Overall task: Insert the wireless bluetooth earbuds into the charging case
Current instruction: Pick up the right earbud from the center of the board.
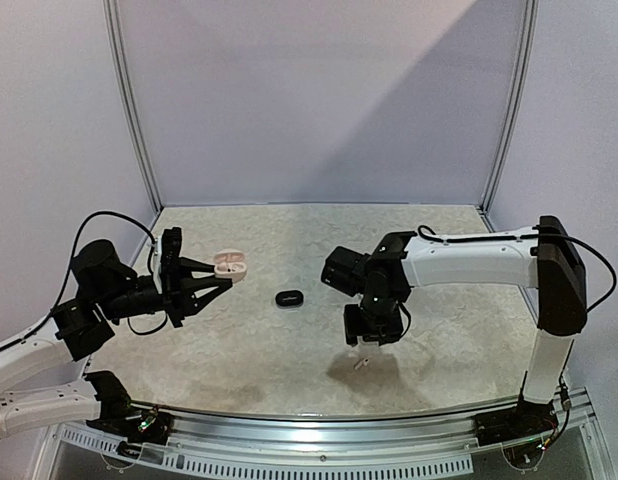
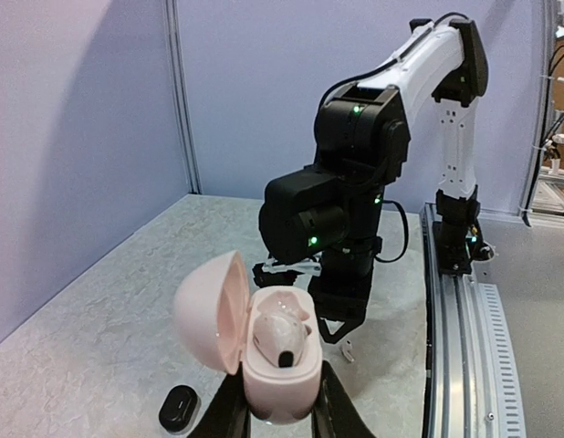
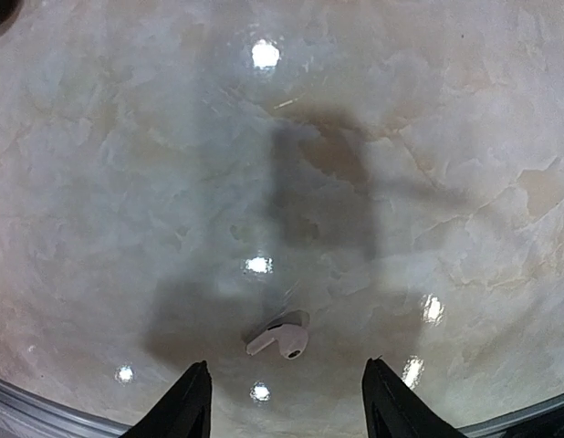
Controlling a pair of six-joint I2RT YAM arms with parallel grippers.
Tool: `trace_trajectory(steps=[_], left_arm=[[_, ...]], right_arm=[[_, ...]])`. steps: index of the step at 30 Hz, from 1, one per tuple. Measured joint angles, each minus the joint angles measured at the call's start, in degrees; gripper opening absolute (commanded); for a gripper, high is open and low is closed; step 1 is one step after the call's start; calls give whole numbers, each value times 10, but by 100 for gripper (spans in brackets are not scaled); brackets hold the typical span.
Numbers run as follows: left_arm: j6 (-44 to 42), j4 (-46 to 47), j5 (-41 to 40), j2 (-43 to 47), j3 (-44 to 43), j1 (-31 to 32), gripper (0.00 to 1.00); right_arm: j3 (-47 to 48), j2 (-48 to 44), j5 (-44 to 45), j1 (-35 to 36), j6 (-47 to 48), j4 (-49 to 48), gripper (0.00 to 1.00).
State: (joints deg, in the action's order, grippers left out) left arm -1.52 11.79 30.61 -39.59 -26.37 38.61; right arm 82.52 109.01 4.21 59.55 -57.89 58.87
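Left end effector clamps the open pink charging case; right end effector gapes above a white earbud.

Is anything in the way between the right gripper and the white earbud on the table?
Nothing visible. The small white stemmed earbud lies alone on the marbled tabletop, just below the open right gripper, with only bare surface around it.

pale pink case, white earbud, black case, marbled beige table.
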Motion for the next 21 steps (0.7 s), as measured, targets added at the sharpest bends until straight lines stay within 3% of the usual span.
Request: trace_trajectory(steps=[11, 21], left_arm=[[0, 0, 0, 10, 2, 0, 0], [0, 2, 0, 10, 2, 0, 0]], right_arm=[[-16, 55, -17, 0, -52, -26, 41], [-10, 74, -24, 5, -43, -18, 39]])
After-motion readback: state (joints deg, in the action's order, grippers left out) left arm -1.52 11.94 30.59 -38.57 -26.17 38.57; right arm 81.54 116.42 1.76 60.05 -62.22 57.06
